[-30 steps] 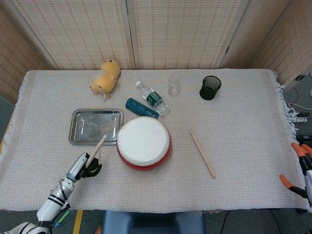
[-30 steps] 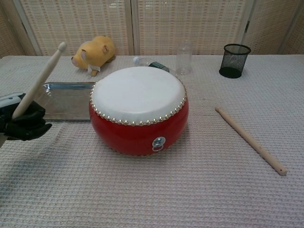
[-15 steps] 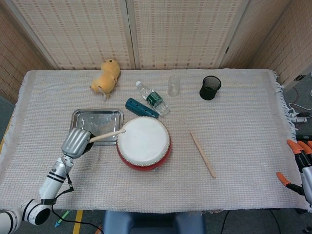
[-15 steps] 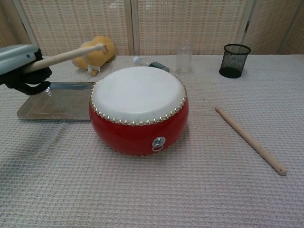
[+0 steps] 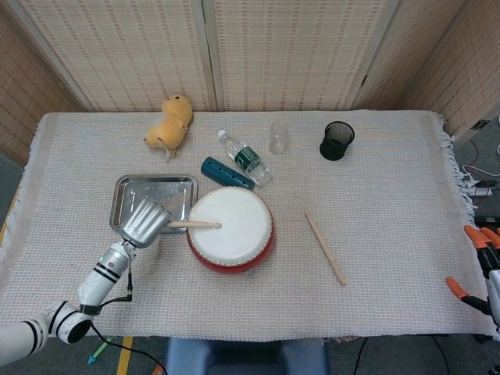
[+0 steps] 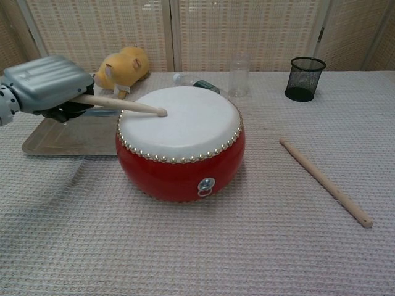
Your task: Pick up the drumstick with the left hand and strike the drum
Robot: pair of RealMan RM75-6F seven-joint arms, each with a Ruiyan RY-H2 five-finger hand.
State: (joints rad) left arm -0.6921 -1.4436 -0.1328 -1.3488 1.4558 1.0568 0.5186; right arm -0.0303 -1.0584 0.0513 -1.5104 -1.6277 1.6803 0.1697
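A red drum (image 5: 230,230) (image 6: 180,142) with a white skin stands at the table's middle. My left hand (image 5: 145,222) (image 6: 50,86) is just left of it and grips a wooden drumstick (image 5: 194,225) (image 6: 123,105). The stick lies nearly level, its rounded tip down on the left part of the white skin. A second drumstick (image 5: 325,247) (image 6: 325,182) lies loose on the cloth to the right of the drum. My right hand (image 5: 480,269) shows only at the far right edge of the head view, off the table, with orange fingertips apart and nothing in it.
A steel tray (image 5: 130,198) (image 6: 46,139) lies partly beneath my left hand. Further back are a yellow plush toy (image 5: 171,122), a blue tube (image 5: 226,173), a water bottle (image 5: 244,156), a clear cup (image 5: 278,136) and a black mesh cup (image 5: 337,141).
My left hand has swung from the near left toward the drum, bringing the raised stick down until its tip lies on the skin. The right hand has barely moved.
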